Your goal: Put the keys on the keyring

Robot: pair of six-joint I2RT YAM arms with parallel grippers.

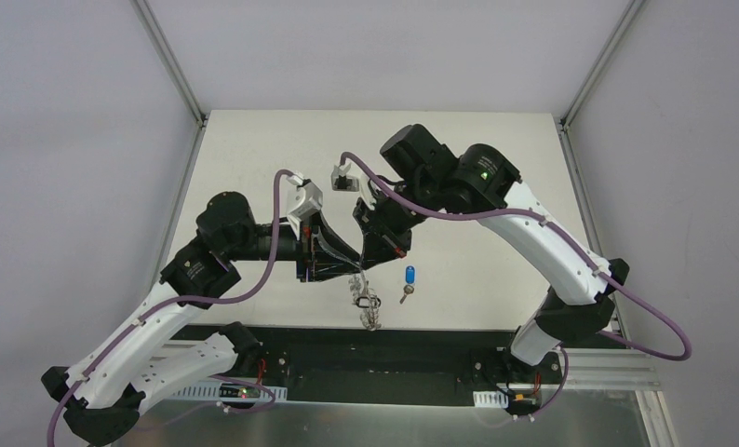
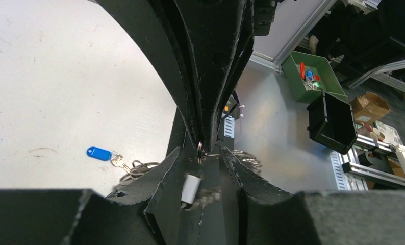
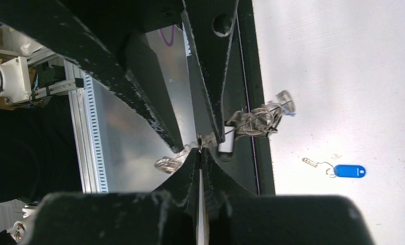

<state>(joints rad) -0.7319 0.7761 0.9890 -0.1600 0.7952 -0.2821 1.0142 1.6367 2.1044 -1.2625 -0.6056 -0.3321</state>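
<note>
Firstly, right claw (image 3: 198, 149): closed tight on a thin wire loop of the keyring (image 3: 255, 121); left claw (image 2: 200, 157): jaws narrowly parted around that pinch. We note the ring's bulk dangling just beside; blue key (image 3: 349, 171) lies flat, well apart, on the white tabletop (image 3: 343, 61).

The white table (image 1: 254, 168) ahead of my arm bases carries one blue-capped key (image 1: 409, 276). It lies flat near the table's near edge, with its cap pointing away from me and its metal blade toward me. A black strip (image 1: 440, 340) borders that edge.
</note>
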